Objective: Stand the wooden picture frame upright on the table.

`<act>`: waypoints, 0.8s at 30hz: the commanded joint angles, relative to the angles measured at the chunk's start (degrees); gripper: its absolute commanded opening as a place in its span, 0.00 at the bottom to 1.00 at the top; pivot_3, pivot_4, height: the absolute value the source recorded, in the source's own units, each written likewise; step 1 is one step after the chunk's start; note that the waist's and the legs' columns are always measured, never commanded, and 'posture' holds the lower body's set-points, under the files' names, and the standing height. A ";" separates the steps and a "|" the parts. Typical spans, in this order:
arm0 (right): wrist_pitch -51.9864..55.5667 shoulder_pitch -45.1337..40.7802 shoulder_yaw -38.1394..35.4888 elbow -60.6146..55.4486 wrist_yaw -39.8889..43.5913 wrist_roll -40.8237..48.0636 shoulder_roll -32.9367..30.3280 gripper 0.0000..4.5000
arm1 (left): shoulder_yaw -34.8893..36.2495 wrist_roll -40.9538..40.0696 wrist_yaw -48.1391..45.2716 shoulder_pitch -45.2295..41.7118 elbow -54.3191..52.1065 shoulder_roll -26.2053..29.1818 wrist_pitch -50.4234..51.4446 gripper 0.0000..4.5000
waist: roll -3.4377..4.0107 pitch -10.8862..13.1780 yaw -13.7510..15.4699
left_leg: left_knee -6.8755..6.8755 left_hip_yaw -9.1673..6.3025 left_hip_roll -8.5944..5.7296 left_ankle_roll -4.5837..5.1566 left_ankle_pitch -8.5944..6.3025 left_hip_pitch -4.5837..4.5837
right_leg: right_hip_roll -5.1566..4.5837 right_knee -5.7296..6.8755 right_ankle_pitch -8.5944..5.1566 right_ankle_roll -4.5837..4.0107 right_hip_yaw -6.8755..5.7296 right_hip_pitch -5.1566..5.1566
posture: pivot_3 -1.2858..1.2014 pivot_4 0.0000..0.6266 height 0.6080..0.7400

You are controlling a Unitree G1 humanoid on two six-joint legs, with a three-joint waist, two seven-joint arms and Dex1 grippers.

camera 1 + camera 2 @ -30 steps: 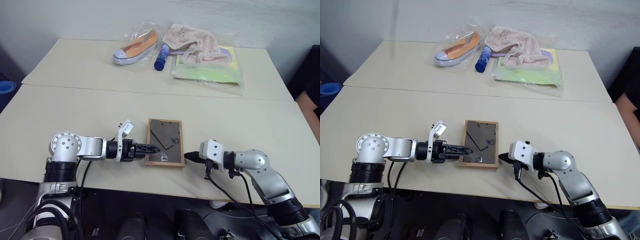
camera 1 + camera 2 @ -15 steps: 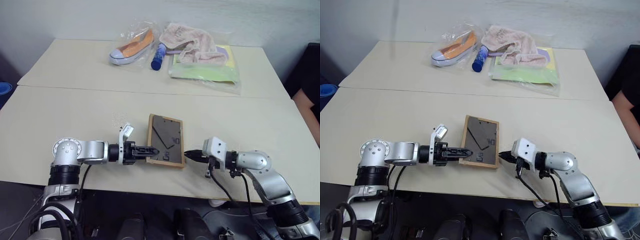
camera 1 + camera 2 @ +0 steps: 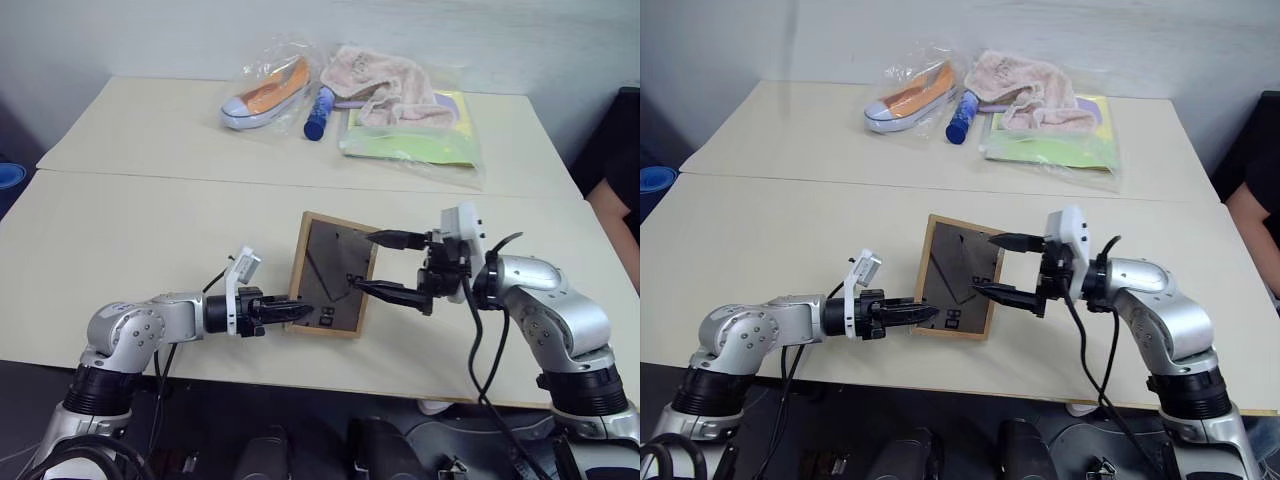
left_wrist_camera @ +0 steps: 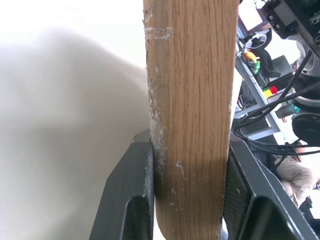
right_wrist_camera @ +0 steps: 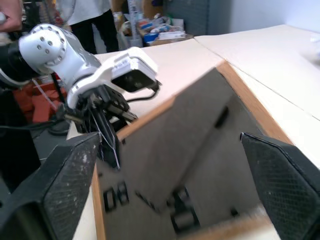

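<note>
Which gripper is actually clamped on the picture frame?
The left gripper: its fingers pinch the wooden picture frame by its edge. The right gripper is open, fingers spread at the frame's back.

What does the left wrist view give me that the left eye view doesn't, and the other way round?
Left wrist view alone: the left gripper's fingers pressed on both faces of the frame's wooden edge, so the grip is confirmed.

Left eye view alone: the picture frame tilted up, dark backing towards the camera, lower edge on the table; the right gripper open at the frame's right side; the bagged shoe, towel and blue bottle at the far side.

Both: the left gripper shut on the frame's left edge.
</note>
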 commanded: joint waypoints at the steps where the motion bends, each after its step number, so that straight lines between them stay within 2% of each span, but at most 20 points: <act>1: 0.76 -0.69 2.27 -1.42 -1.32 -1.43 0.94 0.99 | -0.22 2.77 -1.12 -0.16 -0.90 -0.92 -1.93 0.28 | 0.00 0.00 0.02 | 0.01 0.00 -0.02 0.04 -0.01 -0.04 | -0.02 0.00 0.00 0.01 0.00 -0.03 | 0.52 0.24 1.00; 8: 2.18 -1.45 4.11 -2.91 0.44 -0.18 1.16 0.99 | 1.31 4.33 -2.35 -1.39 -0.35 -1.95 -1.81 0.28 | 0.00 0.00 -0.09 | 0.07 -0.01 -0.06 0.18 -0.05 -0.11 | -0.06 -0.13 0.05 0.09 0.00 0.00 | 0.52 0.24 1.00; 11: 2.71 -0.88 1.80 -4.46 1.05 2.37 0.69 0.99 | 1.85 4.80 -2.87 -1.22 -0.31 -1.91 -1.83 0.28 | 0.00 0.00 -0.14 | 0.06 -0.01 -0.06 0.19 -0.05 -0.11 | -0.06 -0.14 0.05 0.09 -0.01 -0.01 | 0.52 0.24 1.00; 14: 5.40 -0.24 -2.60 -4.79 -1.96 6.95 1.67 0.99 | 2.08 5.46 -2.94 -1.02 -0.42 -1.96 -1.72 0.28 | 0.00 0.00 -0.14 | 0.05 -0.03 -0.05 0.19 -0.06 -0.12 | -0.06 -0.15 0.05 0.08 -0.02 -0.01 | 0.52 0.24 1.00; 17: 5.55 -0.32 -2.31 -3.54 -3.63 3.78 -0.12 0.99 | 1.99 5.85 -3.32 -0.64 -0.74 -2.11 -1.60 0.28 | 0.00 0.00 -0.21 | 0.04 -0.03 -0.04 0.19 -0.06 -0.12 | -0.06 -0.16 0.05 0.09 -0.02 0.00 | 0.52 0.24 1.00; 24: 3.35 -0.61 1.55 -0.02 -4.11 -1.81 0.88 0.99 | 1.76 6.55 -3.65 -1.01 -0.82 -2.77 -1.24 0.28 | 0.01 0.01 -0.21 | 0.00 -0.03 -0.04 0.19 -0.06 -0.12 | -0.06 -0.18 0.05 0.09 -0.02 -0.02 | 0.52 0.24 1.00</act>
